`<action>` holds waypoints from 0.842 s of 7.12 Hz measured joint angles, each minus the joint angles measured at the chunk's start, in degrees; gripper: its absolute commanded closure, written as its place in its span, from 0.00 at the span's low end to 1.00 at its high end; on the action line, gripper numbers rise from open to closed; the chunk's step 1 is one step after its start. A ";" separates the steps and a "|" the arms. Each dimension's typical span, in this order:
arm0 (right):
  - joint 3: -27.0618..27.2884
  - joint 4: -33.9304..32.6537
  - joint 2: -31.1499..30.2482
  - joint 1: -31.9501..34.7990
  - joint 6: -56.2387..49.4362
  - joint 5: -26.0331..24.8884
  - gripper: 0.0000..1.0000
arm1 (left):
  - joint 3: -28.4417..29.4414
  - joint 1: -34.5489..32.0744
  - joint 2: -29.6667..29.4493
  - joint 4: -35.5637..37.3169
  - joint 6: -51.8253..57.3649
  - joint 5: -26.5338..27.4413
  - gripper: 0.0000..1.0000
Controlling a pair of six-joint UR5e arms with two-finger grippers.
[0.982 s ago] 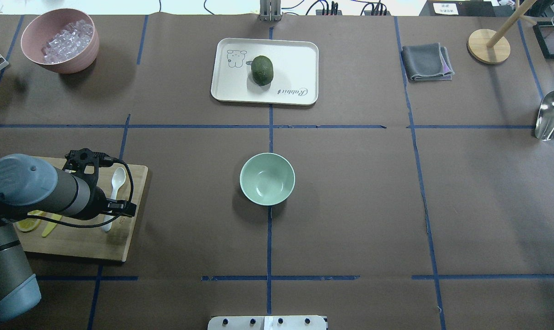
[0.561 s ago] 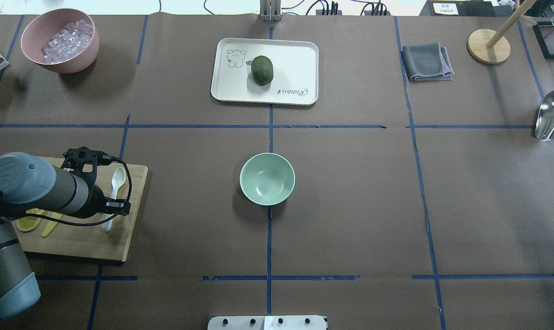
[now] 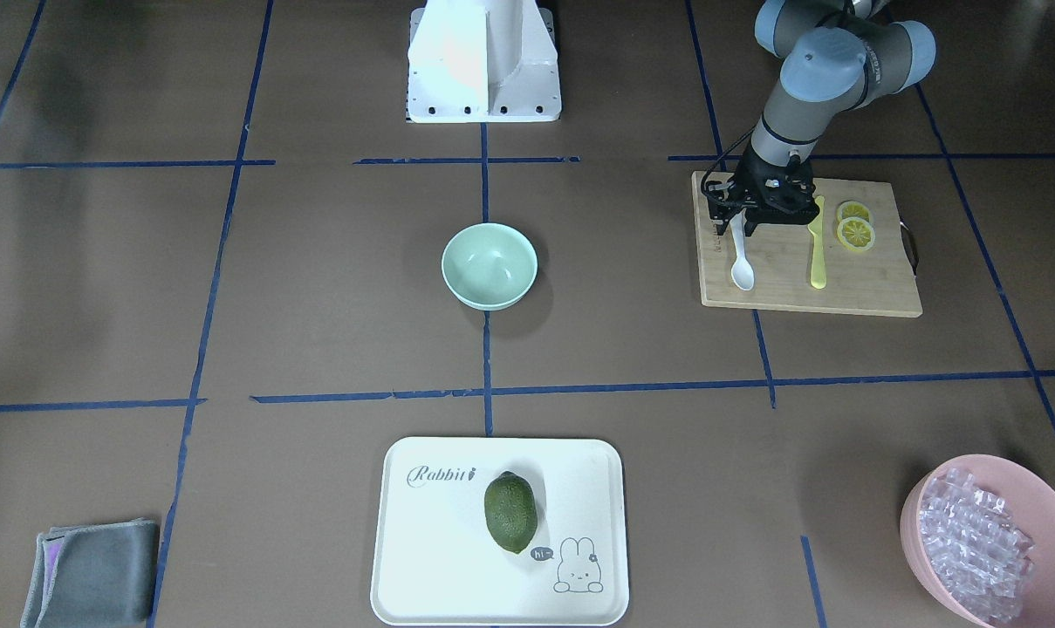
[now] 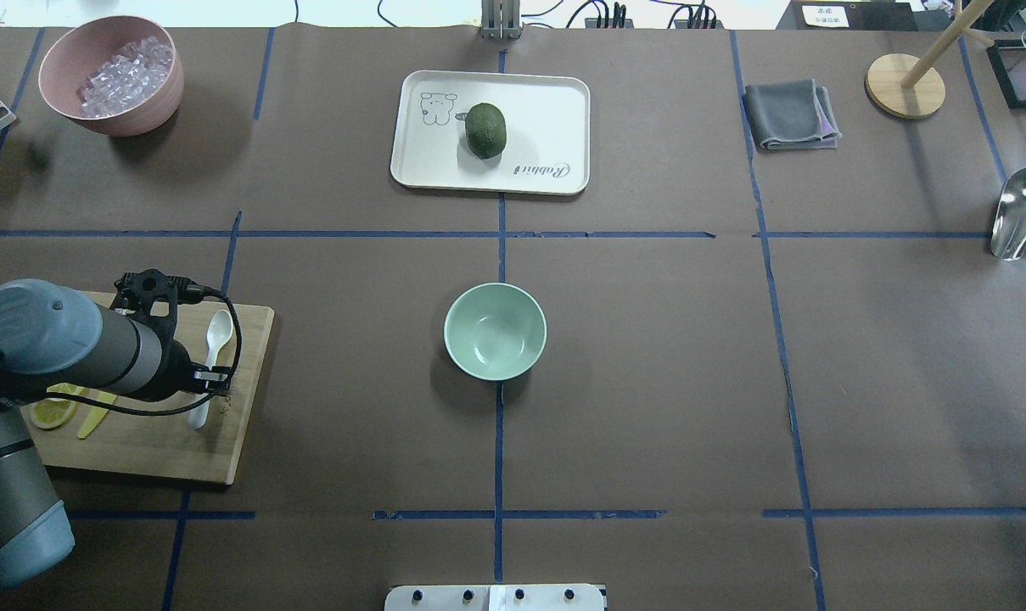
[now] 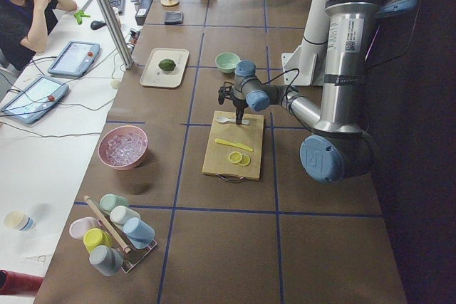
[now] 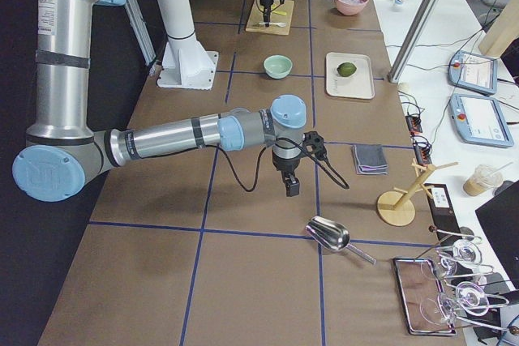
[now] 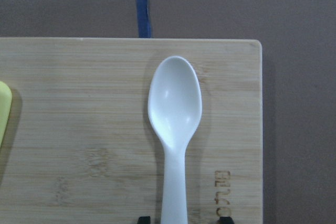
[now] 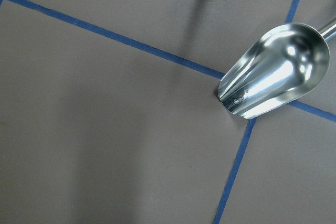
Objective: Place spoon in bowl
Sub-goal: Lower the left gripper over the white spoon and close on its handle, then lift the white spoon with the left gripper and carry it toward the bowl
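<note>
The surface (image 4: 648, 382) carries all items. The right arm (image 6: 178, 134) hangs above it near the metal scoop (image 8: 275, 72); the state of the right jaws cannot be told. The cutting board (image 4: 156, 441) lies at the robot's left. The bowl (image 4: 495, 331) stands upright at centre, well apart from it. The spoon (image 7: 175, 103) lies flat on the board, the left jaws released, one tip either side of its handle.

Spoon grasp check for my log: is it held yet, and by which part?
Not yet. The spoon lies on the board; the open left gripper straddles its handle.
</note>
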 measured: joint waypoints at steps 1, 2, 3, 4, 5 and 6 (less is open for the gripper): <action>0.03 0.00 -0.03 0.02 0.00 0.00 0.00 | 0.12 0.00 0.00 0.00 0.00 0.04 0.70; 0.03 0.00 -0.04 0.03 0.00 0.00 0.00 | 0.15 0.00 0.00 0.00 0.00 0.04 0.92; 0.03 0.00 -0.02 0.00 0.00 0.00 0.00 | 0.16 -0.04 0.00 0.00 0.00 0.01 1.00; 0.03 0.00 -0.03 0.00 0.00 0.00 0.00 | 0.06 -0.20 0.00 0.00 0.00 -0.03 1.00; 0.08 0.00 -0.05 0.02 0.00 0.02 0.00 | -0.20 -0.59 0.00 0.04 0.02 -0.09 1.00; 0.11 0.00 -0.08 0.04 0.00 0.06 0.00 | -0.76 -1.21 -0.12 0.22 0.04 -0.17 1.00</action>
